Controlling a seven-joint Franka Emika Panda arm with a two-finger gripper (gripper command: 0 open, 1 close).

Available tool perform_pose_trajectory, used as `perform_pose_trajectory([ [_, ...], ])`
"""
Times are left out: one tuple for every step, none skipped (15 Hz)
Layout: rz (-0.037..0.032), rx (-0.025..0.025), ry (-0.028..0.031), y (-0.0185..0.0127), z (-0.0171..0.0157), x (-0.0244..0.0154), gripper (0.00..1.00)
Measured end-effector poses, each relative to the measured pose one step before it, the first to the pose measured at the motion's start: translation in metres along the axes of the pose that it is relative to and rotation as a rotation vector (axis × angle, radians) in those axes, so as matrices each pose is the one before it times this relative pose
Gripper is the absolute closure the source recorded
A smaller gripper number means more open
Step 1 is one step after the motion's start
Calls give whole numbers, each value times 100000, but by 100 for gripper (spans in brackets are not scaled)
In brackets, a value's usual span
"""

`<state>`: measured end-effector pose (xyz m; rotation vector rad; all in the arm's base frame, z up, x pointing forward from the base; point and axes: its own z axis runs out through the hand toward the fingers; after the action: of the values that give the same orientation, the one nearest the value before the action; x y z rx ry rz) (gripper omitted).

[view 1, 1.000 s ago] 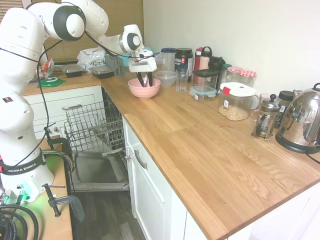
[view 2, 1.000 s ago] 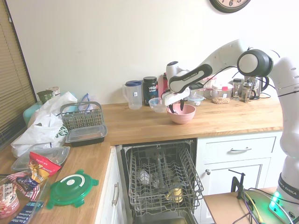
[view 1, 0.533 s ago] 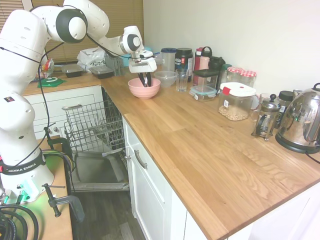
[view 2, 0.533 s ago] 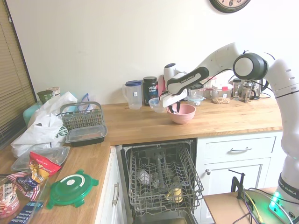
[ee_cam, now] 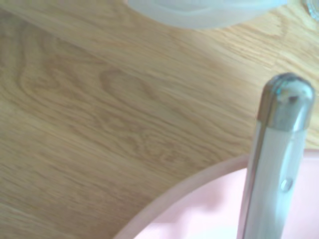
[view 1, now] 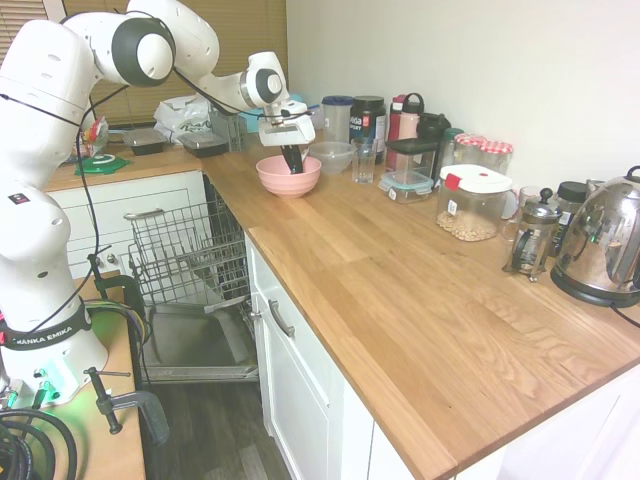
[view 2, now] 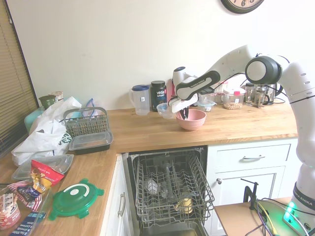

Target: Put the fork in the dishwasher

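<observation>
Pincer (view 1: 292,158) over pink bowl (view 1: 288,177), fingers apparently closed, dishwasher (view 1: 190,262) open

home kitchen | wooden countertop (view 1: 400,290) | open dishwasher (view 2: 170,189) | kettle (view 1: 603,250) | white cabinets (view 1: 300,390)

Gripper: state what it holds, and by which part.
The gripper looks shut over the pink bowl; the fork shows in the wrist view, but a hold cannot be told.

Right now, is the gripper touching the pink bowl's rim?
Cannot tell. Both exterior views show the gripper down inside the pink bowl, too small to show contact or a gap.
</observation>
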<state>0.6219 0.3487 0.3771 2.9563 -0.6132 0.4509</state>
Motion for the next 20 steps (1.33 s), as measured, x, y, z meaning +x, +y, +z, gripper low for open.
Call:
perform_pose_trajectory([
  [71, 634, 421, 6, -276, 69, 100],
  [143, 1132, 807, 64, -575, 124, 100],
  [240, 1328, 932, 177, -887, 132, 100],
  [171, 847, 833, 347, -999, 50, 100],
  [131, 881, 923, 426, -1068, 16, 100],
  [80, 977, 828, 497, -1086, -97, 100],
  [-186, 1124, 878, 531, -1138, -286, 100],
  [-684, 1189, 806, 518, -1150, -608, 100],
  [-1099, 1431, 877, 413, -1339, -956, 100],
  [-1356, 1686, 1743, 185, -1691, -1330, 100],
  [-1861, 1796, 3011, -173, -2142, -1952, 100],
  [-2338, 1855, 2858, -381, -2376, -2397, 100],
  [-2482, 1815, 2254, -415, -2455, -2742, 100],
  [-2416, 1478, 1889, -239, -2196, -2816, 100],
  [-2238, 737, 1371, 6, -1698, -2794, 100],
  [-2172, 84, 894, 55, -1002, -2552, 100],
  [-2506, 147, 564, -330, -656, -2481, 100],
  [-2787, -210, 1239, -668, -261, -2287, 100],
  [-2559, -889, 1286, -741, 142, -2093, 100],
  [-2424, -1444, 1024, -793, 479, -1967, 100],
])
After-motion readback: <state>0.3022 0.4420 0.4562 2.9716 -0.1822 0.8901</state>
